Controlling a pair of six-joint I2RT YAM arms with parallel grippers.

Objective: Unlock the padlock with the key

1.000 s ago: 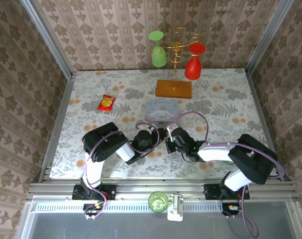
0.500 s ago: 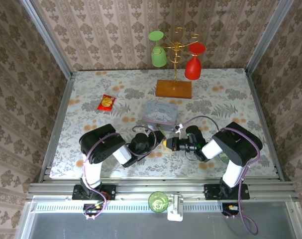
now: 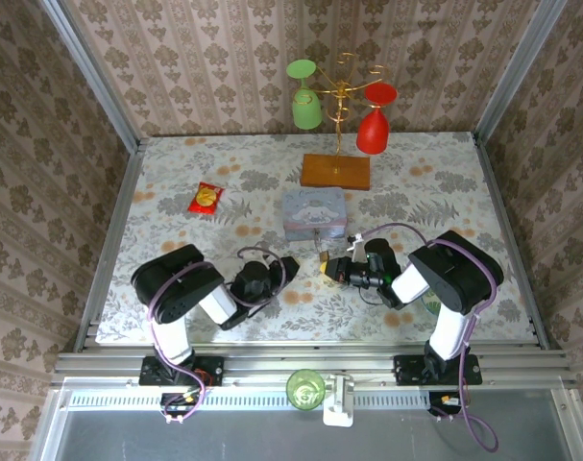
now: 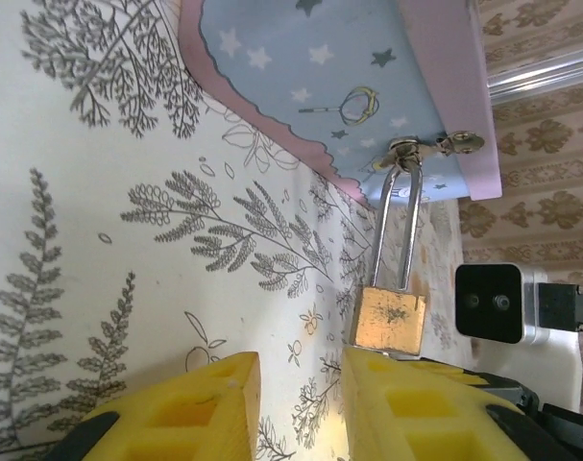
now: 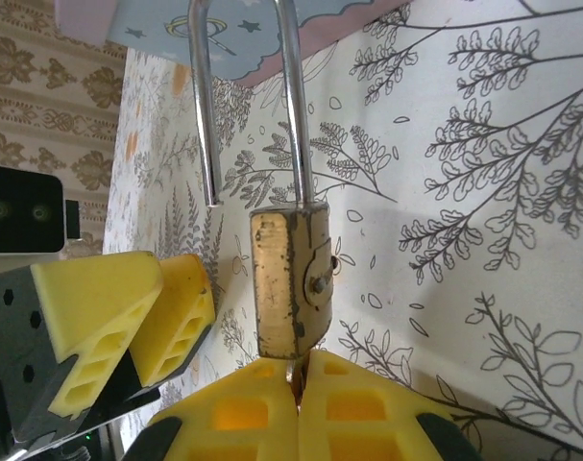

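Observation:
The small brass padlock [image 5: 289, 283] hangs by its silver shackle [image 4: 399, 226] from the hasp of the pale blue tin [image 3: 314, 213]. In the right wrist view one shackle leg ends free beside the body, out of its hole. My right gripper [image 5: 298, 363] is shut on the key [image 5: 296, 369], a thin sliver that enters the padlock's underside. My left gripper [image 4: 299, 394] stands open just short of the padlock, its yellow fingers [image 5: 128, 317] apart with nothing between them. From above, both grippers meet in front of the tin, left [image 3: 283, 267] and right [image 3: 329, 268].
A red-and-yellow snack packet [image 3: 206, 197] lies at the left. A wooden stand [image 3: 335, 171] with a green and a red glass hung on it stands behind the tin. A green cup [image 3: 306, 388] sits below the table's near rail.
The left gripper has drawn back from the padlock toward its base and now stands open. The right arm turned almost in place, its gripper still at the padlock's underside.

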